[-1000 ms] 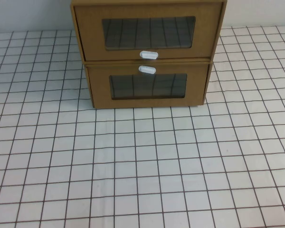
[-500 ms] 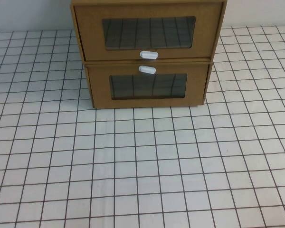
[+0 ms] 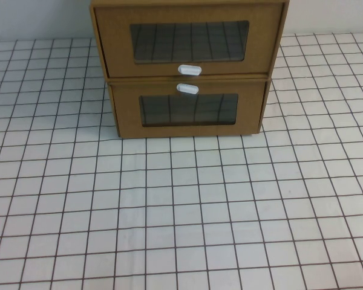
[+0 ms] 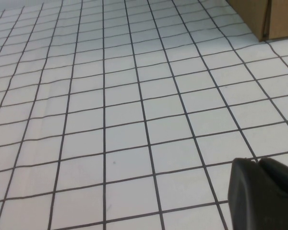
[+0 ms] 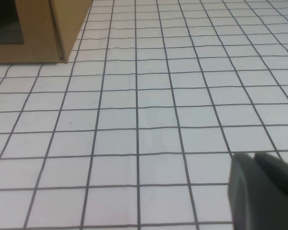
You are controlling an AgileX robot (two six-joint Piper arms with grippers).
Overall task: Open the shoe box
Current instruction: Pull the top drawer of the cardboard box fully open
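Observation:
A brown cardboard shoe box (image 3: pixel 187 115) stands at the back middle of the table, with a second identical box (image 3: pixel 187 42) stacked on it. Each front has a dark window and a white oval handle: the upper handle (image 3: pixel 189 69), the lower handle (image 3: pixel 187 89). Both fronts are closed. Neither arm shows in the high view. My left gripper (image 4: pixel 257 161) is shut and hovers over bare cloth, a corner of the box (image 4: pixel 259 17) far from it. My right gripper (image 5: pixel 253 155) is shut too, over bare cloth, the box (image 5: pixel 38 28) well away from it.
A white cloth with a black grid (image 3: pixel 181 211) covers the whole table. A pale wall (image 3: pixel 36 18) rises behind the boxes.

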